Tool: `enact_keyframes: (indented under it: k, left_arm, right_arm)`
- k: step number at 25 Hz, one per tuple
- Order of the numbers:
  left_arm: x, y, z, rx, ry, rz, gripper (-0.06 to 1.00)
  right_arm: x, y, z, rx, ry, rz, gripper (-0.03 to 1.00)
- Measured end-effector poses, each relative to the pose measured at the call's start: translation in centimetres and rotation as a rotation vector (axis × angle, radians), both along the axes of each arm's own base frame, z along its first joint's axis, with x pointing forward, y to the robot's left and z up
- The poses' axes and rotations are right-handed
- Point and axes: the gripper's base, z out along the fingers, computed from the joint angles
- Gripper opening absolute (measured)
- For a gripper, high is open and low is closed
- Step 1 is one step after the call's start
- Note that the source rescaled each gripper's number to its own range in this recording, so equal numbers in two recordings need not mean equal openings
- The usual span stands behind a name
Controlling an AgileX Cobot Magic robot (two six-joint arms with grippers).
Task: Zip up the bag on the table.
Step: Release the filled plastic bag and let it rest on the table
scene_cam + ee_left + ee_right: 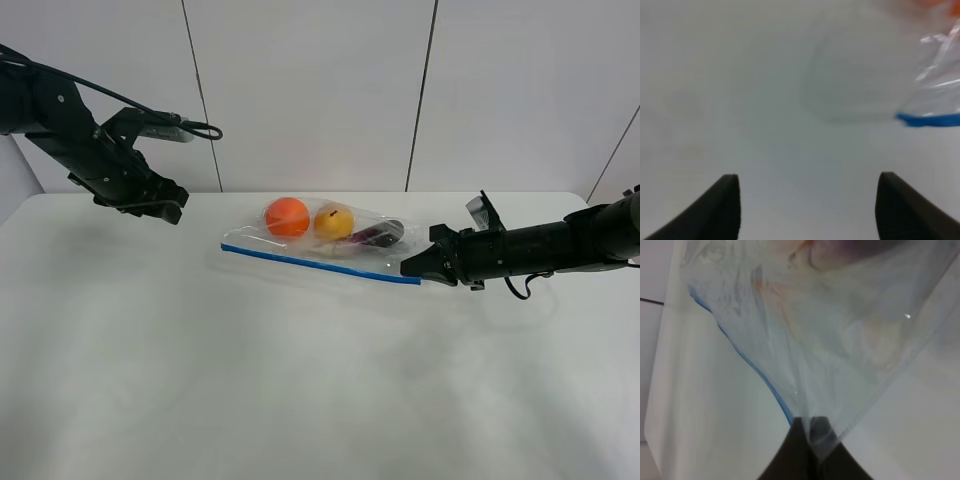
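White table (300,400) is spreading around the bag (310,245) lying on it; we are seeing an orange ball (287,216), a yellow item (334,221) and a dark item (378,235) inside. The exterior high view and the wrist view are showing our right gripper (812,435) pinching the bag's corner; our left gripper (807,205) is hovering spread near its opposite end.

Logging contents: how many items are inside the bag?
3 in the bag: an orange ball at the left, a yellow fruit in the middle, a dark item rightmost. Smaller ones could be hidden.

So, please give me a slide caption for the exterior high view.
The right tool pinches a zipper-end corner of the bag; the left tool hovers open over the table.
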Motion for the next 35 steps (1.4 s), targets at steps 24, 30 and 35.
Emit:
enact_keyframes:
  k: [24, 30, 35]
  left_arm:
    - [-2.4, 4.5, 1.7, 0.039, 0.159, 0.274, 1.0]
    - [-6.0, 4.5, 8.8, 0.028, 0.013, 0.255, 1.0]
    - [-11.3, 3.9, 15.5, -0.093, -0.163, 0.258, 1.0]
  right_arm:
    - [0.0, -0.1, -0.1, -0.008, 0.012, -0.009, 0.0]
    - [0.0, -0.1, -0.1, -0.012, 0.012, -0.012, 0.0]
    - [0.1, -0.2, -0.2, -0.028, 0.011, -0.022, 0.0]
